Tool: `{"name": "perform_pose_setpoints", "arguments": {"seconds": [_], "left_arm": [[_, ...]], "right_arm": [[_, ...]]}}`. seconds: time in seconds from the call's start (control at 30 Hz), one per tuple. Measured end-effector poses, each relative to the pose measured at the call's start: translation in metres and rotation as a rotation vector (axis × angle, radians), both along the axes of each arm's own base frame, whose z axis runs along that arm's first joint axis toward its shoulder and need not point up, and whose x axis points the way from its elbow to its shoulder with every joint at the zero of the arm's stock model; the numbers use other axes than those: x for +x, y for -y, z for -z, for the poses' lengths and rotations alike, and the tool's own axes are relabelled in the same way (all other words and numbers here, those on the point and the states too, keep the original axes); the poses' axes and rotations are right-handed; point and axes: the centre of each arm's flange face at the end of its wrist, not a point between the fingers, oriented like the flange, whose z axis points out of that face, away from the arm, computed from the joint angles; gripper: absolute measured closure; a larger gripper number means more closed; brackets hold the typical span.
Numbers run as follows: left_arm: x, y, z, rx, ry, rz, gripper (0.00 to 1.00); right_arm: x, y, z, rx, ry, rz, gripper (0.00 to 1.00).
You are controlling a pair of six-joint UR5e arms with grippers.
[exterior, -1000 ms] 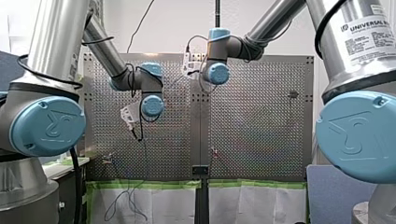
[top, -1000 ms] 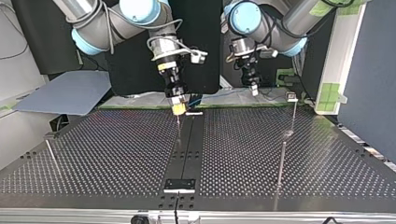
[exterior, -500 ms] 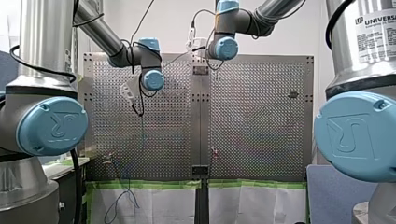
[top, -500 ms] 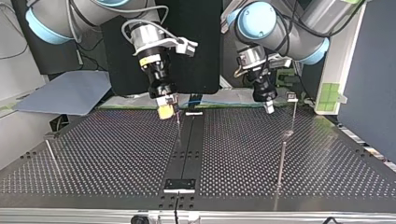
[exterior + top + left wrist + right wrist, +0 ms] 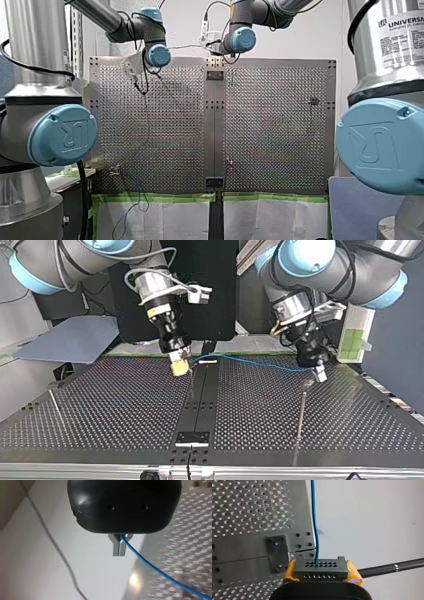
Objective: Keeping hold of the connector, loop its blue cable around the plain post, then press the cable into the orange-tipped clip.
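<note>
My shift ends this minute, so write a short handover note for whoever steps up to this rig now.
My right tool: shut on the connector, with a yellow pad on each side.
My left tool: shut on the blue cable, further along it.
The cable runs between the two tools, above the far end of the table in the top view, looped round nothing.
Done: connector and cable gripped.
Left: loop the cable round the post that stands near my left tool, then clip it; neither is begun.
</note>
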Motion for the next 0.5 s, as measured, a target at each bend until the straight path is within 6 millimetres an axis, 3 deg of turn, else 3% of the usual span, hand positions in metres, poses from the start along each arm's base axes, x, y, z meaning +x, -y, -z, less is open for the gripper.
{"name": "perform_pose_setpoints", "arguments": {"seconds": [0.33,0.5], "left_arm": [[-0.015,-0.019,-0.075,0.005,0.081,0.004,1.00],[-0.008,-0.027,-0.092,0.025,0.082,0.011,1.00]], "right_arm": [[-0.008,0.005,0.011,0.077,-0.053,-0.001,1.00],[-0.004,0.016,0.016,0.101,-0.070,-0.007,1.00]]}}
